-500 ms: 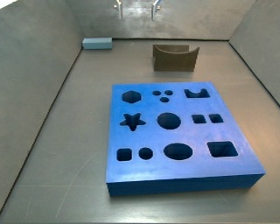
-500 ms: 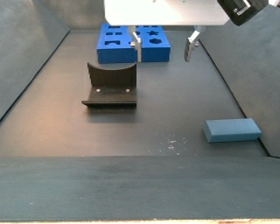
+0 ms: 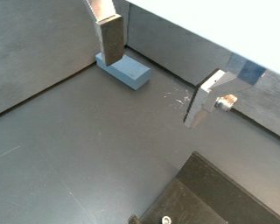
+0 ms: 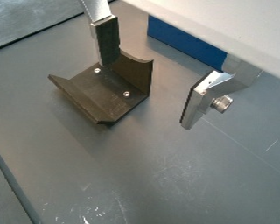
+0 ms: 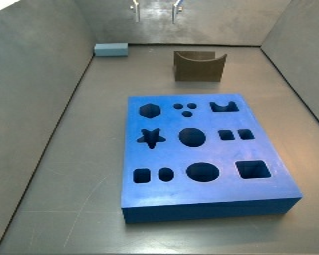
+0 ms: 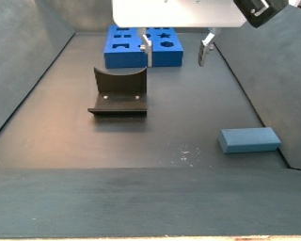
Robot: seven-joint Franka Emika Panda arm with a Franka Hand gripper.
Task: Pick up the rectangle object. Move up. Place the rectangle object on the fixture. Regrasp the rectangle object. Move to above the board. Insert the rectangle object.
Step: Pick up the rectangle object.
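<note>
The rectangle object [image 5: 112, 49] is a light blue block lying flat on the floor against a wall; it also shows in a side view [image 6: 250, 140] and a wrist view [image 3: 129, 72]. The dark fixture [image 5: 197, 65] [image 6: 119, 92] [image 4: 101, 92] stands apart from it, with nothing on it. The blue board [image 5: 209, 154] [image 6: 144, 47] [image 4: 184, 44] lies flat with its shaped holes up. My gripper [image 6: 176, 52] [image 3: 157, 74] [image 4: 154, 74] hangs open well above the floor, between the block and the fixture, with nothing between its fingers [image 3: 108, 39].
Grey walls [image 5: 69, 90] slope up round the floor on all sides. The block lies close to one wall and near a corner. Bare floor [image 6: 179, 113] separates the fixture, the block and the board.
</note>
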